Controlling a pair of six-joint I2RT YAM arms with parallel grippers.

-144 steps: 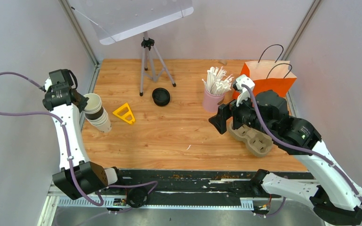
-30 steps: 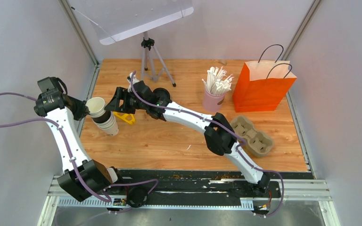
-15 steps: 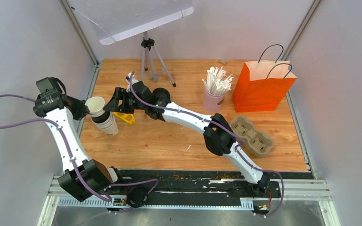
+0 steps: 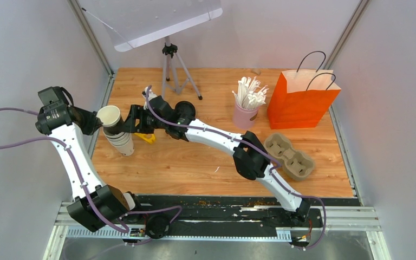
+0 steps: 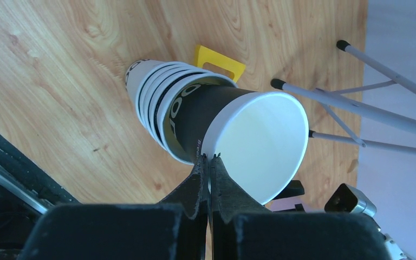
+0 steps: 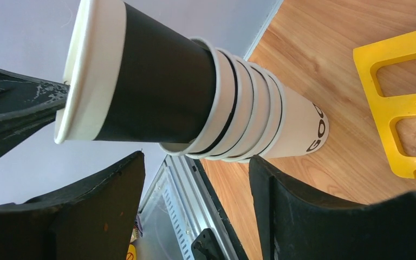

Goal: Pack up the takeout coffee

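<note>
While pinching the top cup's (image 5: 260,141) rim in the left gripper's (image 5: 208,160) shut jaws, probably brace the cup stack (image 6: 281,116), leaning leftward on the table's (image 4: 195,157) left side, with the right gripper's (image 6: 195,158) wide jaws straddling it crosswise.

Both arms, the left arm (image 4: 75,151) and the right arm (image 4: 216,136), are white tubular links joined by bulky black joint housings, on black bases. A purple cable (image 4: 11,144) trails along each. The left pincer (image 5: 208,160) has thin matte-black fingers, and the right pincer (image 6: 195,158) has broader ones, lightly scuffed.
</note>
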